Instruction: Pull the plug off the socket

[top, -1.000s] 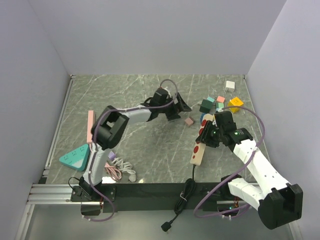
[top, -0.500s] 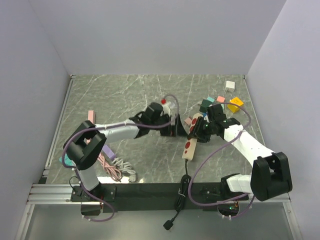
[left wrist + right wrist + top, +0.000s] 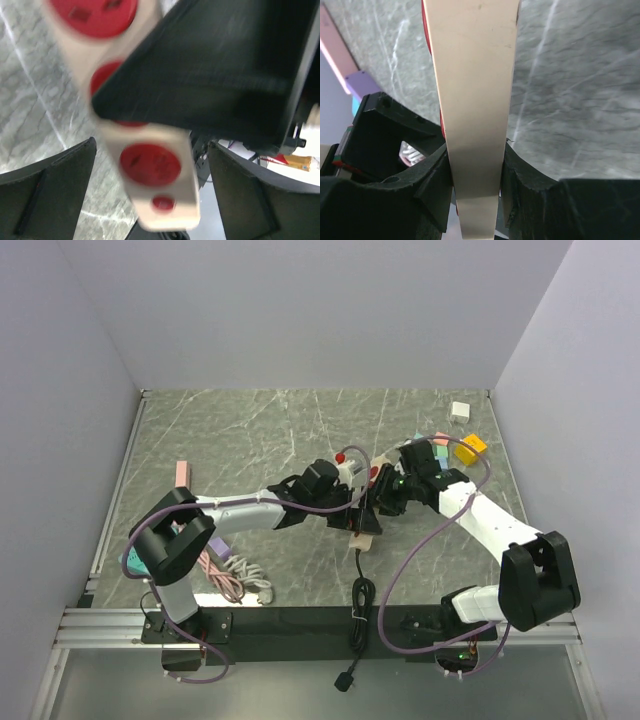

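- The socket strip point(image 3: 363, 523) is sitting in the middle of the table point(image 3: 250, 430), between the two arms. Its red outlets are turning towards the left arm, and it seems to be lifted or tipped rather than lying flat.
- I am holding the strip with the right gripper point(image 3: 474, 175). Its fingers are pinched narrow across the beige body, which I judge is there to anchor the strip so a pull does not drag it along.
- I am bringing in the left gripper point(image 3: 150, 200) spread wide, one finger on either side of the strip's end and touching nothing. That width gives room to straddle whatever I close on.
- The plug I cannot make out for certain. A dark block point(image 3: 210, 75) is crossing the strip in the left wrist view, but it is blurred, so I cannot tell whether it is the plug or part of the right gripper.
- The strip's black cord point(image 3: 357, 585) is trailing slack to the near edge, so it should not be resisting.
- Room is tightest at the strip itself, where the two grippers are almost touching. I am judging a clash of fingers to be the main risk.
- The coloured blocks point(image 3: 470, 448) are lying just behind the right arm, and a cable bundle point(image 3: 235, 580) is lying near the left base. Open marble is lying behind and to the left, so pulling leftwards looks the freest line.
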You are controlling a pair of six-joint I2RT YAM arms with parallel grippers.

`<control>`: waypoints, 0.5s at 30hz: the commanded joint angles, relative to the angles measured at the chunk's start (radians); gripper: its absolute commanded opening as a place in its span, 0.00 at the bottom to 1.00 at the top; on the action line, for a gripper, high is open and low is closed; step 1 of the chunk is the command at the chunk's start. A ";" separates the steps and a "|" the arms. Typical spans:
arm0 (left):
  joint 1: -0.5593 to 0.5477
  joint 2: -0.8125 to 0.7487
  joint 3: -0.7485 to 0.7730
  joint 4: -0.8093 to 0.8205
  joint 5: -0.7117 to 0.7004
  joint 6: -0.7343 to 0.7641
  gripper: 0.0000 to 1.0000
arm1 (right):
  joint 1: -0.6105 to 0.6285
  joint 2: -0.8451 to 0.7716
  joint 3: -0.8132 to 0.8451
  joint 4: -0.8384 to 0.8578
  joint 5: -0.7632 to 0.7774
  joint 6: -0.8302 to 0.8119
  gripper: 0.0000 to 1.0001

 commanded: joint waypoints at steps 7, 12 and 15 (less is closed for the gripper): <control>-0.018 -0.031 0.020 -0.036 -0.063 0.042 0.00 | 0.039 -0.022 0.094 0.040 -0.020 0.059 0.35; 0.022 -0.130 -0.065 -0.107 -0.163 0.042 0.01 | 0.016 -0.013 0.166 -0.045 0.054 0.065 0.91; 0.128 -0.214 -0.105 -0.234 -0.246 0.022 0.01 | -0.032 -0.028 0.217 -0.098 0.103 0.072 0.93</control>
